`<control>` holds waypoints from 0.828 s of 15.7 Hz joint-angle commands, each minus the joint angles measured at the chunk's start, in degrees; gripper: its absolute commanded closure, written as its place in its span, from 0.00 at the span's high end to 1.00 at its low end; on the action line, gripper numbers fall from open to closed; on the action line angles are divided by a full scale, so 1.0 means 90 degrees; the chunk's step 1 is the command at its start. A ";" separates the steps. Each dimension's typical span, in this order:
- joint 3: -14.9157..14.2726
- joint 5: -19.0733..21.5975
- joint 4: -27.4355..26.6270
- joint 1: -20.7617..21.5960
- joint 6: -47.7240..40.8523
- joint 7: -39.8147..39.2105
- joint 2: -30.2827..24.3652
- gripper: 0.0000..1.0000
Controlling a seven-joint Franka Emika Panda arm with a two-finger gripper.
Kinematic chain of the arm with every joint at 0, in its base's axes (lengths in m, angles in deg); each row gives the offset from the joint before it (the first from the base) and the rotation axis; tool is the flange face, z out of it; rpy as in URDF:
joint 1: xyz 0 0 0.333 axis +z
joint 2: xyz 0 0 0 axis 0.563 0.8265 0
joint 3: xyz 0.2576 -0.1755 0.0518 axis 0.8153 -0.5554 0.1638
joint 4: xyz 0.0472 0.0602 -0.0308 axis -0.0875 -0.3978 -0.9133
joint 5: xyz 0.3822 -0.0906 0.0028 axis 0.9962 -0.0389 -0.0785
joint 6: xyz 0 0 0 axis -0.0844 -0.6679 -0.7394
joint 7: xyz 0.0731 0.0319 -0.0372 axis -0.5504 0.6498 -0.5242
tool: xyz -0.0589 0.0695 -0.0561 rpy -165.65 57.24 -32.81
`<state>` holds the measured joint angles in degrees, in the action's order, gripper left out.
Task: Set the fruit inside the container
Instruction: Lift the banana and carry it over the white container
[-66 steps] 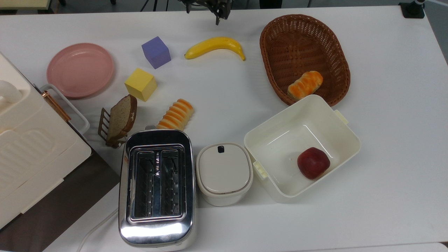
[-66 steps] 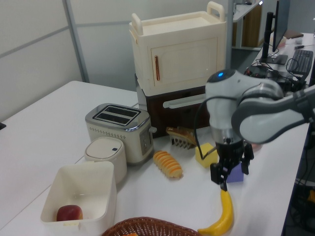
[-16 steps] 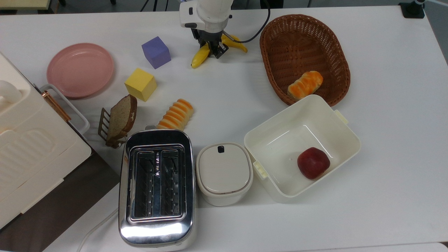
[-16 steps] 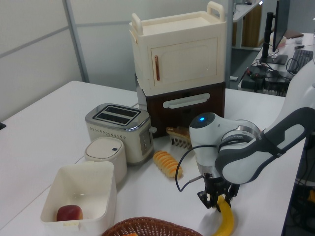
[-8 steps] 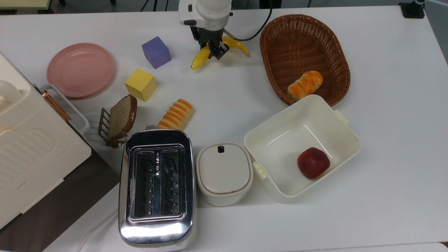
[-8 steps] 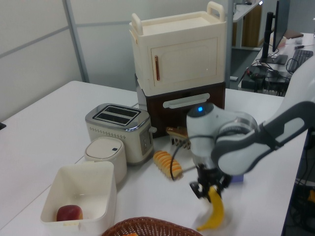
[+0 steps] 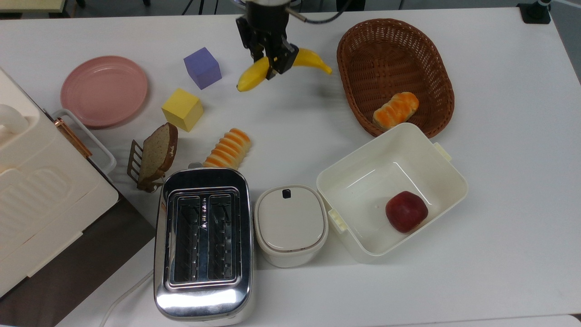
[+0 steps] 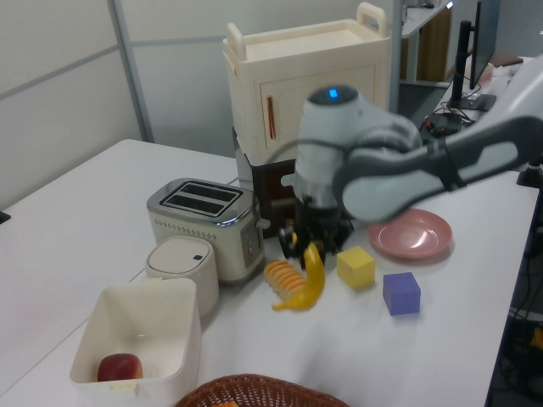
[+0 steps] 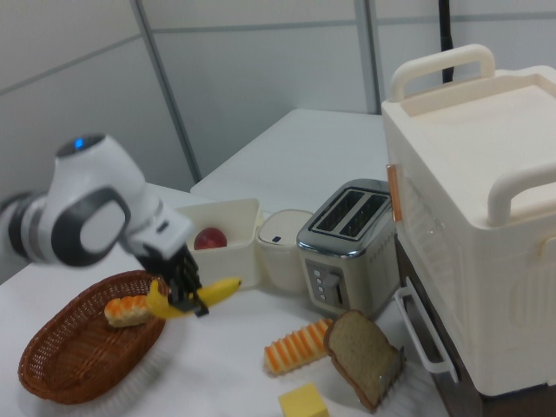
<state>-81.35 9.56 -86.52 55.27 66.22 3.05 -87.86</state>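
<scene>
1. While the end effector (image 7: 272,61) pinches the banana (image 7: 247,76) near its middle, the banana hangs clear of the bench (image 7: 499,136), with a shadow on the surface under it in the top view.
2. Banana ends stick out to both sides of the fingers; in the top view one end points toward the purple cube (image 7: 202,67), the other toward the basket (image 7: 435,59).
3. Left view: banana (image 8: 307,284) hangs tilted, in front of a striped roll (image 8: 280,275) and beside the yellow cube (image 8: 356,267).
4. Right view: end effector (image 9: 187,291) with banana (image 9: 217,289) sits above the basket's (image 9: 61,373) edge.
5. Tub (image 7: 449,168) stands well apart from the banana, just beside the basket; an apple (image 7: 406,211) lies inside it, in the corner at the top view's lower right.
6. Second roll (image 7: 396,109) lies in the basket.
7. Lidded box (image 7: 290,225) sits between toaster (image 7: 202,245) and tub.
8. Pink plate (image 7: 104,91) and bread slice (image 7: 159,152) lie on the top view's left.
</scene>
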 commanded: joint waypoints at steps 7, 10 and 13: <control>-0.0007 0.0836 0.3138 0.0107 -0.2347 -0.3701 0.1395 0.12; 0.0266 0.0846 0.3655 0.0087 -0.2328 -0.3898 0.1872 0.13; 0.0423 0.0827 0.3901 0.0097 -0.2279 -0.4122 0.2215 0.13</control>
<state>-78.45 16.11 -56.36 55.72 47.35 -30.68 -72.39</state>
